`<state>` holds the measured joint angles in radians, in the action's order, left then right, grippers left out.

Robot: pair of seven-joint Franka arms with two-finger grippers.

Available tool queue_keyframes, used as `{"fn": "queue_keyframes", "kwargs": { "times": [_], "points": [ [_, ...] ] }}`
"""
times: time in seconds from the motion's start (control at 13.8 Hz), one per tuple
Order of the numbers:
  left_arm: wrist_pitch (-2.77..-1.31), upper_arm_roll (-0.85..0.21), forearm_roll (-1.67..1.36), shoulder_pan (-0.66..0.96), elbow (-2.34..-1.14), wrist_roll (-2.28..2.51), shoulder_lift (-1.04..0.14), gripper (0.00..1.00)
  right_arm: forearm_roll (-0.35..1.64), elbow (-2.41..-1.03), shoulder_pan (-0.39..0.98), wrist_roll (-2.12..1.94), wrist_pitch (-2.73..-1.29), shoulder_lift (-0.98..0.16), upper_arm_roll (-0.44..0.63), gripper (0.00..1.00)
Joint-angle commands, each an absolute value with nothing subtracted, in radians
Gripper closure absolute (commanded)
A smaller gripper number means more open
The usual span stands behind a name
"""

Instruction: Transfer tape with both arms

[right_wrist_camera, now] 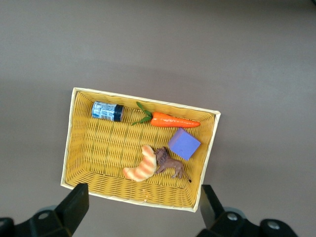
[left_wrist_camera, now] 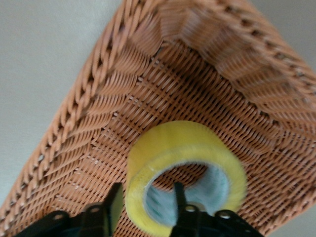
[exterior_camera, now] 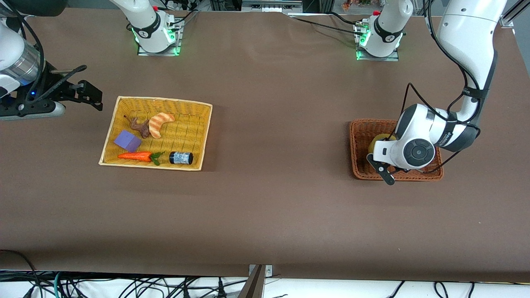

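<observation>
The tape (left_wrist_camera: 187, 148), a yellowish translucent roll with a grey core, lies flat in the brown wicker basket (left_wrist_camera: 98, 89). My left gripper (left_wrist_camera: 146, 205) straddles the roll's wall, one finger outside and one inside the ring. A gap shows on both sides, so it is open and not gripping. From the front, the tape (exterior_camera: 379, 141) peeks out under the left wrist, with the left gripper (exterior_camera: 381, 170) low in the brown basket (exterior_camera: 354, 149). My right gripper (exterior_camera: 94, 96) waits open in the air at the right arm's end of the table, beside the yellow basket (exterior_camera: 161, 99).
The yellow basket (right_wrist_camera: 143, 101) holds a small black jar (exterior_camera: 181, 157), a toy carrot (exterior_camera: 135, 156), a purple cube (exterior_camera: 127, 140), a croissant (exterior_camera: 160, 123) and a brown animal figure (exterior_camera: 140, 127). Brown tabletop stretches between the two baskets.
</observation>
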<state>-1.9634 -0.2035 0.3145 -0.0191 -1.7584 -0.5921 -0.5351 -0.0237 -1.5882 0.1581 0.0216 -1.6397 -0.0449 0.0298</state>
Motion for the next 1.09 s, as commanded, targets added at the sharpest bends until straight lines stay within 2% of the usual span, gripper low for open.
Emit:
{"fn": "queue_keyframes", "kwargs": {
  "times": [0.0, 0.14, 0.43, 0.58, 0.65, 0.8, 1.01],
  "points": [
    [-1.886, -0.231, 0.278, -0.012, -1.743, -0.595, -0.404, 0.00, -0.035, -1.575, 0.156, 0.009, -1.624, -0.041, 0.028, 0.00],
    [-1.791, -0.242, 0.220, -0.012, -1.665, -0.531, -0.336, 0.00, -0.034, -1.574, 0.156, 0.011, -1.624, -0.043, 0.028, 0.00],
    [-1.554, -0.241, 0.187, -0.018, -1.403, -0.413, -0.316, 0.00, -0.032, -1.574, 0.156, 0.011, -1.624, -0.043, 0.028, 0.00],
    [-1.557, -0.235, 0.151, -0.028, -1.411, -0.303, -0.229, 0.00, -0.032, -1.575, 0.158, 0.011, -1.624, -0.043, 0.026, 0.00],
    [-1.580, -0.229, 0.120, -0.040, -1.452, -0.214, -0.191, 0.00, -0.032, -1.575, 0.158, 0.011, -1.624, -0.043, 0.026, 0.00],
    [-1.697, -0.192, 0.081, -0.043, -1.607, -0.070, -0.079, 0.00, -0.035, -1.574, 0.156, 0.009, -1.623, -0.041, 0.029, 0.00],
    [-1.721, -0.111, -0.027, -0.009, -1.761, -0.051, 0.030, 0.00, -0.035, -1.574, 0.156, 0.009, -1.611, -0.040, 0.029, 0.00]
  ]
}}
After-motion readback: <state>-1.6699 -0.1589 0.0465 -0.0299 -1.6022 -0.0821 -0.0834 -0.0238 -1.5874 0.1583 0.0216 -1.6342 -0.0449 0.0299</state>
